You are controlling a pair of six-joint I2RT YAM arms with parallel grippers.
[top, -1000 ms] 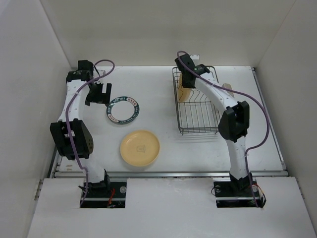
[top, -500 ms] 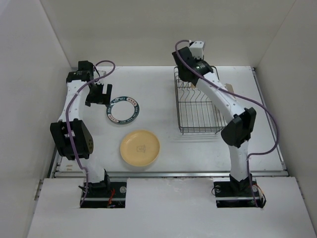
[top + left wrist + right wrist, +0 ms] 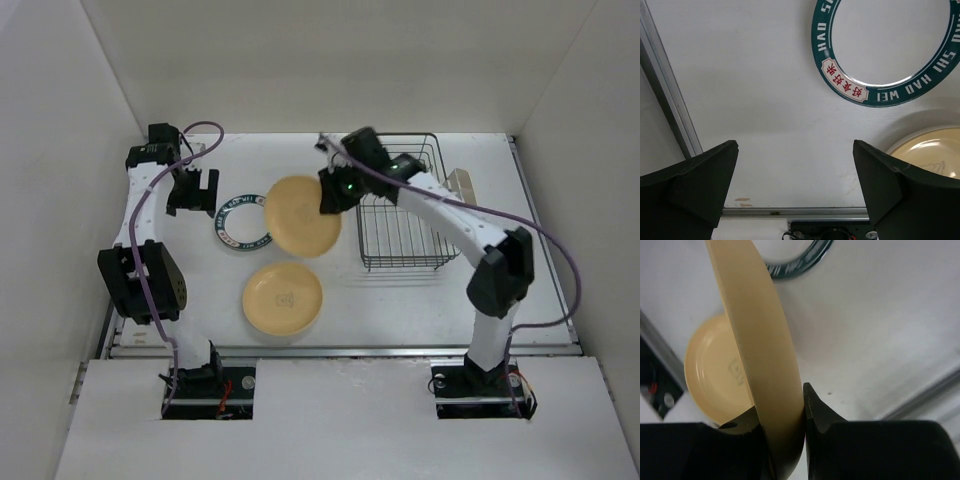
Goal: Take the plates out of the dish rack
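Observation:
My right gripper (image 3: 335,192) is shut on the rim of a yellow-tan plate (image 3: 302,215) and holds it tilted in the air, left of the dish rack (image 3: 400,215). In the right wrist view the fingers clamp that plate (image 3: 760,340) edge-on. A second yellow-tan plate (image 3: 283,298) lies flat on the table near the front. The white plate with the dark green rim band (image 3: 240,222) lies flat behind it, partly hidden by the held plate. My left gripper (image 3: 195,190) is open and empty beside the green-rimmed plate (image 3: 840,85). No plates show in the rack. The ringed white plate is in view.
A beige caddy (image 3: 460,183) hangs on the rack's right side. White walls enclose the table on the left, back and right. A metal rail (image 3: 670,120) runs along the table's left edge, and another (image 3: 340,350) along the front.
My right gripper has lifted the yellow-tan plate out of the rack and carried it left over the table. My left gripper has shifted slightly.

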